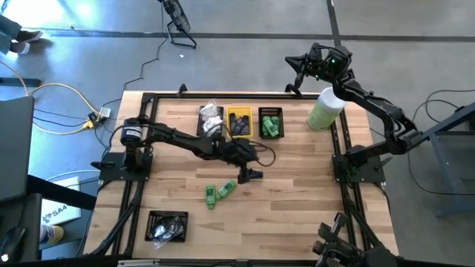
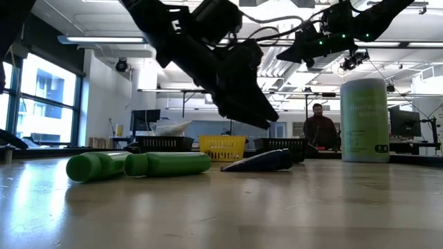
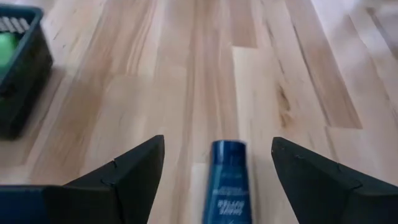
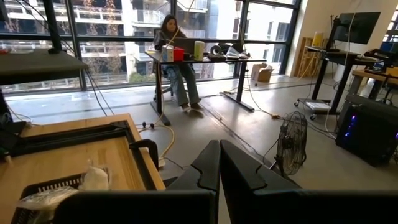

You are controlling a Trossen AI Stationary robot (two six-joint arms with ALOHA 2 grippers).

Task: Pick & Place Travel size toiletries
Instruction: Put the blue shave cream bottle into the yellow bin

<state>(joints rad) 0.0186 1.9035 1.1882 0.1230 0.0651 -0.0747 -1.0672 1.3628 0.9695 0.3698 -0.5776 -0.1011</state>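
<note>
A dark blue tube (image 3: 227,180) lies flat on the wooden table, also seen in the low view (image 2: 263,161) and the high view (image 1: 252,176). My left gripper (image 3: 218,139) is open and hovers just above the tube (image 1: 249,165), one finger on each side, touching nothing. Two bright green bottles (image 1: 220,193) lie on their sides on the table left of the tube (image 2: 138,164). My right gripper (image 4: 219,168) is shut and held high beyond the table's far right corner (image 1: 298,68).
Three small bins stand along the far edge: a black one with white packets (image 1: 211,119), a yellow one (image 1: 239,122), and a black one with green bottles (image 1: 271,122). Another black bin (image 1: 167,226) sits near left. A big pale-green cylinder (image 1: 325,110) stands far right.
</note>
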